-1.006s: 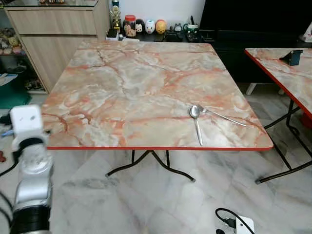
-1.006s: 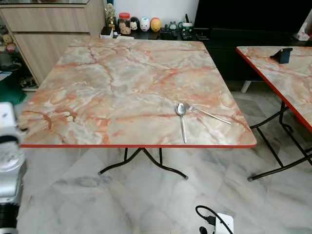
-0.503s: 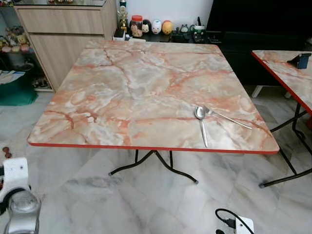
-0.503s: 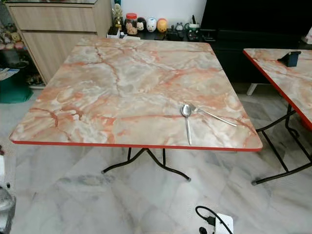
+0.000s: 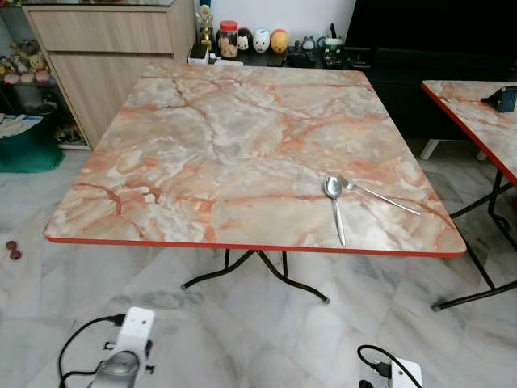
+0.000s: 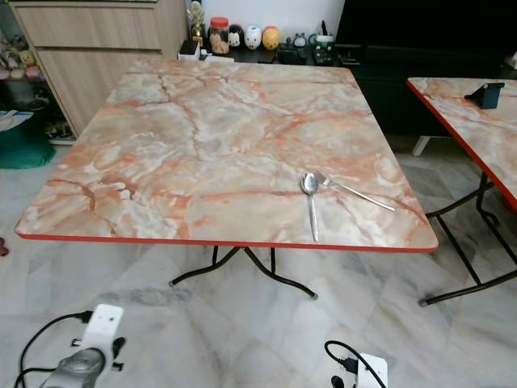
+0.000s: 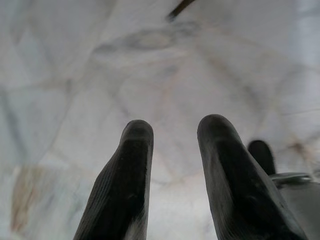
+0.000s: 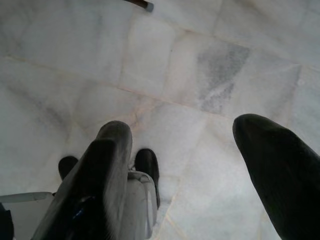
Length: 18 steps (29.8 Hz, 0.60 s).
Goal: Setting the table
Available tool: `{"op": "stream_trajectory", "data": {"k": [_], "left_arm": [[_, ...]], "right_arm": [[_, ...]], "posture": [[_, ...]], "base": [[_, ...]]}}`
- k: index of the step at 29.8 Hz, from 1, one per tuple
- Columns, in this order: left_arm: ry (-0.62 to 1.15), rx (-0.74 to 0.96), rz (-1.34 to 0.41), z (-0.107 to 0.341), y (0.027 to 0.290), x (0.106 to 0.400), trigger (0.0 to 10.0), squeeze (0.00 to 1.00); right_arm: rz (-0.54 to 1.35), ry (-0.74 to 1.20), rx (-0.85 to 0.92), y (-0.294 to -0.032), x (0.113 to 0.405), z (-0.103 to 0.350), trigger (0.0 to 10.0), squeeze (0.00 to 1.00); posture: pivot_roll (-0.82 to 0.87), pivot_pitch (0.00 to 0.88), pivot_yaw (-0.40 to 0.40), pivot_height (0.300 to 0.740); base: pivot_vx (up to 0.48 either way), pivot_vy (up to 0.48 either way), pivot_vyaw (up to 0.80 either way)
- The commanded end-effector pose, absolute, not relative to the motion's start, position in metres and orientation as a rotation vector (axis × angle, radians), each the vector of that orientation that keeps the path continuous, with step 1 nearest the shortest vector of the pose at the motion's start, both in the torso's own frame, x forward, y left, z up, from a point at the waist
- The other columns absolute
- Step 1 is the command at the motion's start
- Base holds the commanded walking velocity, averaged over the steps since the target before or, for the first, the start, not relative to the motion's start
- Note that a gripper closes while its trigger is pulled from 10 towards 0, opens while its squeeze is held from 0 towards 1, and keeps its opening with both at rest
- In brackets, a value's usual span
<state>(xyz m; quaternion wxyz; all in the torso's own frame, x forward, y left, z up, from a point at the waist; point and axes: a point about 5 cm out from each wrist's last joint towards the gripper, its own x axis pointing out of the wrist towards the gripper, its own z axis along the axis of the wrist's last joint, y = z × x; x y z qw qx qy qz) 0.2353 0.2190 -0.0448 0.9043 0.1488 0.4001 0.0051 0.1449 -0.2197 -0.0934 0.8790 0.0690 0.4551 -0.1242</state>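
A square table [image 5: 202,129] with a marbled pink and orange top and a red edge stands on black folding legs over a pale marble floor [image 5: 266,339]. Near its front right corner lie a spoon [image 5: 334,206] and a fork [image 5: 378,195], their heads almost touching and their handles spreading apart, the spoon's toward the front edge and the fork's toward the right. The rest of the tabletop is bare marble pattern. Both arms hang low beside the robot, well below the tabletop. The left gripper [image 7: 175,150] points down at the floor with its 2 black fingers [image 7: 125,180] parted by a narrow gap and nothing between them; the left wrist's white housing [image 5: 133,335] with a black cable shows at the bottom of the head view. The right gripper [image 8: 200,165] also faces the floor, its 2 fingers spread wide apart and empty. A second table [image 5: 477,121] of the same pattern stands to the right with a small blue object [image 5: 506,98] on it. Behind the first table are a wooden cabinet [image 5: 105,56] and a dark low unit carrying a row of small jars and figurines [image 5: 250,40].
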Motion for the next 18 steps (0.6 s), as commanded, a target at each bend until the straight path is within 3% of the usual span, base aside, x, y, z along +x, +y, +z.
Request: {"op": "stream_trajectory", "data": {"k": [1,9,18], "left_arm": [[0.849,0.315,-0.020,-0.050,0.216,0.231,10.0,0.00],[0.849,0.240,-0.055,-0.057,0.200,0.226,10.0,0.00],[0.920,0.233,-0.014,-0.068,0.211,0.206,10.0,0.00]], "right_arm": [[-0.279,0.943,0.155,-0.222,0.145,-0.093,10.0,0.00],[-0.292,0.937,0.162,-0.222,0.145,-0.093,10.0,0.00],[-0.281,0.932,0.154,-0.222,0.146,-0.092,10.0,0.00]], "posture": [[0.11,0.000,-0.030,0.740],[0.11,0.000,-0.032,0.740],[0.11,0.000,-0.033,0.740]], "base": [[0.000,0.000,0.00],[0.000,0.000,0.00],[0.000,0.000,0.12]]}}
